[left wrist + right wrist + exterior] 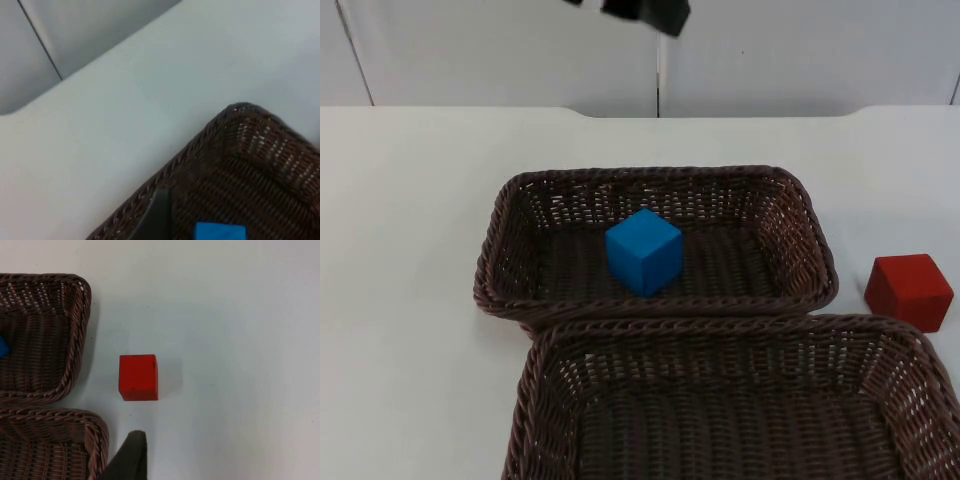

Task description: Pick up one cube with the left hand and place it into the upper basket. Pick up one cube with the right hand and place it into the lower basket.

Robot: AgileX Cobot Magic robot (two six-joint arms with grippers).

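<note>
The left gripper [645, 12] appears in the top view as a dark shape high above the far rim of the upper basket [655, 180], close to the grey partition wall [800, 50]; whether it is wide or narrow cannot be told. In the left wrist view one of its black fingertips [156, 216] stands over the long far side of the upper basket, with nothing visibly held. The right gripper hangs above the table [410, 200]. Its wrist view shows one dark fingertip [131, 457] beside the corner of the lower basket [95, 432]; its opening cannot be told either.

The blue cube [643, 250] sits inside the upper basket, near the middle of the basket floor. It is turned so that one vertical edge faces the camera. Its faces are a plain, saturated blue with clean edges.

The red cube [909, 290] rests on the white table, outside both baskets, just beside the right end of the upper basket and close to the far right corner of the lower basket. Its top face shows small dark marks along the edges.

Both baskets are dark brown woven wicker, rectangular, with rolled rims. They lie one behind the other, with their long rims touching.
</note>
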